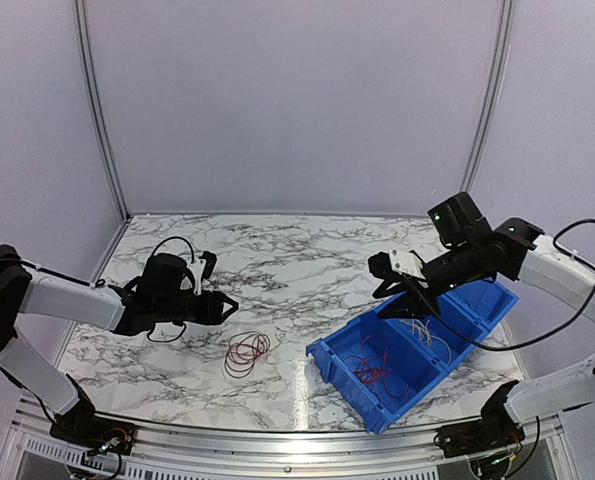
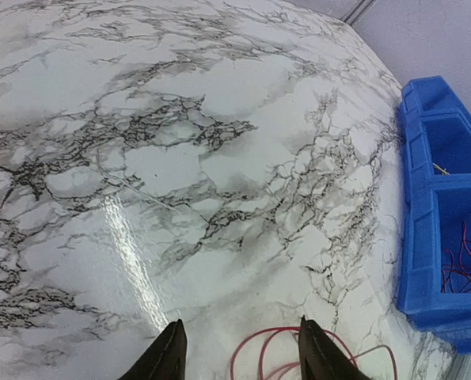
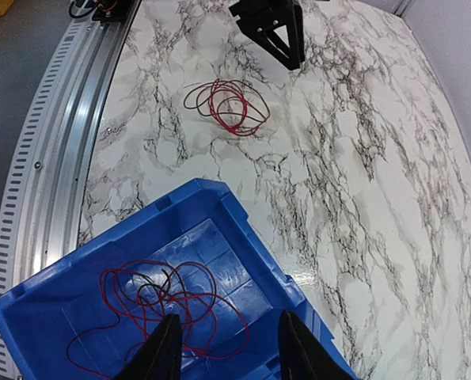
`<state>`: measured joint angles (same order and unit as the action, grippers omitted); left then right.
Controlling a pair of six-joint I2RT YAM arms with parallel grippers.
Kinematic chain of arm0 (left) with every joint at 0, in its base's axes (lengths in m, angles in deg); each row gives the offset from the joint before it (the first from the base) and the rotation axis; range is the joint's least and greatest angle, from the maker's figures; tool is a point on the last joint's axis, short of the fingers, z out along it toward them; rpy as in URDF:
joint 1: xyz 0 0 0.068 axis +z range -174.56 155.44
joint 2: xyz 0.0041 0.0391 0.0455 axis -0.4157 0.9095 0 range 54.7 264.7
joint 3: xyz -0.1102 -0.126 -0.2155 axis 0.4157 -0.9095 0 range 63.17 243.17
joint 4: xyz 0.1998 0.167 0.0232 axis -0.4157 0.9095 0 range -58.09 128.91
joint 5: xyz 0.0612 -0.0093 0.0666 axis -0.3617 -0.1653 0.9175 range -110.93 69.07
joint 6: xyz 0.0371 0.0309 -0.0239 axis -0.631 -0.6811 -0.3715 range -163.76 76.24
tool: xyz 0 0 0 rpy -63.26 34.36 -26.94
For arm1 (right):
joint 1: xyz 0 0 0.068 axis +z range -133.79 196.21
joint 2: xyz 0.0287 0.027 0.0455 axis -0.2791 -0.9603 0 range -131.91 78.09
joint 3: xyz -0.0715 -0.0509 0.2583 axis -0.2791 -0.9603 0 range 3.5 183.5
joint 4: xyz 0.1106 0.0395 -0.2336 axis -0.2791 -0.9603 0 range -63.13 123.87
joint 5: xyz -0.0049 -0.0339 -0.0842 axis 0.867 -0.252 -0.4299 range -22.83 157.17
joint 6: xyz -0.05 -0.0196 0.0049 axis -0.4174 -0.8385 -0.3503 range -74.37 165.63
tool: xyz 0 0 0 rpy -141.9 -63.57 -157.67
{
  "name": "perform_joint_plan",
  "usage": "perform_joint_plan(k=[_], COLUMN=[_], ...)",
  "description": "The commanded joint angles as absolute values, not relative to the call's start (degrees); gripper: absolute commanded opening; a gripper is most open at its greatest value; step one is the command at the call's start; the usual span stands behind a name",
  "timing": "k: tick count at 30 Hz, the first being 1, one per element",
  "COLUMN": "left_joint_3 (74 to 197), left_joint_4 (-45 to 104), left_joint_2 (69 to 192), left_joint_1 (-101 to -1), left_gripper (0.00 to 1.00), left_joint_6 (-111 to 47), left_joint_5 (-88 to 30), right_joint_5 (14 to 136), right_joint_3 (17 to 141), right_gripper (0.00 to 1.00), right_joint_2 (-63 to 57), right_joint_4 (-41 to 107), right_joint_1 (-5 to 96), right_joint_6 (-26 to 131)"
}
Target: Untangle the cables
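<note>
While the left fingers (image 2: 169, 358) are held apart and empty above the white marbled desk (image 2: 180, 158), a coil of thin red and dark wire (image 1: 247, 352) is seen lying on it just to their near right. The right fingers (image 3: 161, 355), likewise apart and empty, are held over a blue plastic bin (image 3: 243, 229) at near right, in which red and dark wires (image 3: 164, 301) lie tangled.

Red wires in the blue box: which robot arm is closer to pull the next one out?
Right. The right pincer hangs open over the blue plastic bin, with the tangled thin red wires just beneath its tips. The left pincer sits across the marble table, near the separate red wire coil.
</note>
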<state>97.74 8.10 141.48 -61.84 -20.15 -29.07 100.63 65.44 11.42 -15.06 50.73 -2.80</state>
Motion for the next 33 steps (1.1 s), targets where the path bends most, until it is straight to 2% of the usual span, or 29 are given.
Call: perform_joint_plan(k=[1,10,19,27,33], left_joint_3=[95.34,89.72,87.1,86.82,86.47], left_joint_4=[10.41,11.78,13.84,16.76,18.1], left_joint_2=[139.84,134.17,127.41,123.83,121.67], left_joint_1=[-62.81,-63.76,-63.79,-63.75,-63.76], left_gripper=[0.5,0.5,0.52,0.52,0.52], left_joint_6=[-21.16,-18.32,-15.9,-16.78,-17.76], left_joint_5=[-36.83,-34.79,-28.96,-27.58,-26.5], right_joint_5=[99.16,95.38,93.7,97.92,101.14], right_joint_3=[69.36,77.34,92.46,99.19,100.62], right_gripper=[0.4,0.47,0.52,0.53,0.52], right_joint_2=[4.91,-15.25,-34.73,-43.3,-45.0], right_joint_4=[-7.25,3.46,3.54,1.41,-1.99], right_joint_1=[53.46,61.71,66.29,68.58,69.73], right_joint_6=[1.74,7.1,6.55,5.91,3.7])
